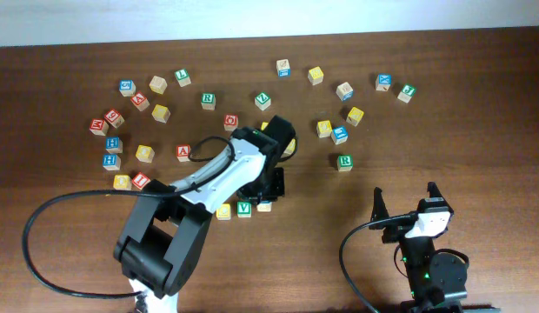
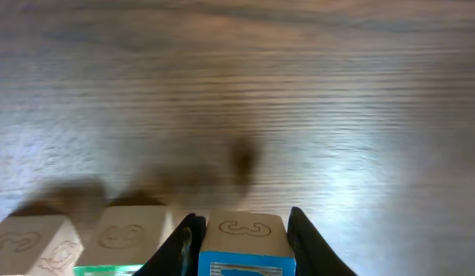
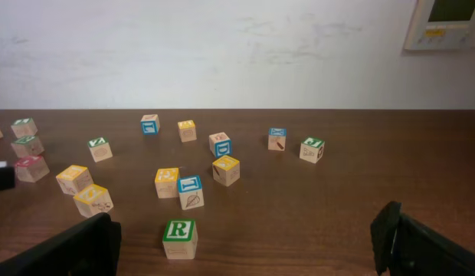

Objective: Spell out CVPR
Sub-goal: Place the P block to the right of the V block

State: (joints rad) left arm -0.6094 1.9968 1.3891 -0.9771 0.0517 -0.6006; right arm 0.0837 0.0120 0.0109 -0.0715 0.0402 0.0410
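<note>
One dark brown wooden worktop (image 1: pixel 487 130) carries everything. Across its middle stretches the white and black left arm (image 1: pixel 209 178), its left hand (image 1: pixel 271 184) pointing down at the near edge of the scatter. The right arm (image 1: pixel 426 252) sits folded at the near right corner. The right hand (image 1: pixel 406 200) hangs with its fingers spread wide and nothing between them, well apart from any cube. In the left wrist view the left hand has its two dark fingers (image 2: pixel 184 239) set against both sides of a blue-faced wooden letter cube (image 2: pixel 243 234), gripping it at the level of its neighbours. That cube ends a short row; to its left in the overhead view stand a green V wooden cube (image 1: pixel 243 209) and then a yellow-faced wooden cube (image 1: pixel 223 212), whose letter I cannot read. A green R wooden cube (image 1: pixel 344 162) rests alone, nearer the right arm. Many other small coloured letter cubes (image 1: pixel 161 113) lie loosely around the back of the worktop.
</note>
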